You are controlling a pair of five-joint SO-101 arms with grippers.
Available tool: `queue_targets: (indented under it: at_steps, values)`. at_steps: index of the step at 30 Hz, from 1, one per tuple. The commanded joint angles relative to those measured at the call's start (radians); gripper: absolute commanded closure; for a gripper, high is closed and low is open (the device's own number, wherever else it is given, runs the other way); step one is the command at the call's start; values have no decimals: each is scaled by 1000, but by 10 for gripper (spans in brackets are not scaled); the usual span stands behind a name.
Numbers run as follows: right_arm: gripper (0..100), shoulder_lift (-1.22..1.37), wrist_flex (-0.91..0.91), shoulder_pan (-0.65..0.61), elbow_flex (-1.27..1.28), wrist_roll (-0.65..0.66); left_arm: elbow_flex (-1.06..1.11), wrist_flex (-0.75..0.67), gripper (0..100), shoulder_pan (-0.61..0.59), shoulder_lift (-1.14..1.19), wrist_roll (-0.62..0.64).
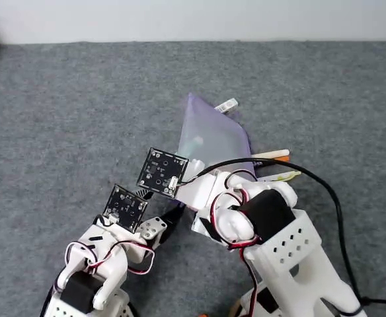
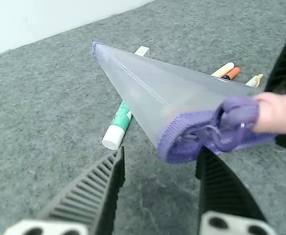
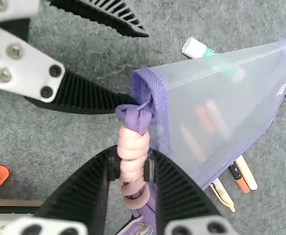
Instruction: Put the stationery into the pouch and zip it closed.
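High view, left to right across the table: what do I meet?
left arm → purple pouch → cream and orange markers

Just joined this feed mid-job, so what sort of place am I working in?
Probably a robot test bench: a grey carpet-like mat as the work surface, a bare white wall behind, and a purple pouch with pens as props.
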Motion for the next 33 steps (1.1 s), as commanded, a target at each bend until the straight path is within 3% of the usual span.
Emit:
queue_targets:
  at_steps: [1, 33]
  values:
    - [990, -24, 5, -10, -49, -12, -68, -20, 776, -11, -6, -8]
    - [990, -28, 1, -4, -55, -12, -54, -15, 776, -12, -8, -8]
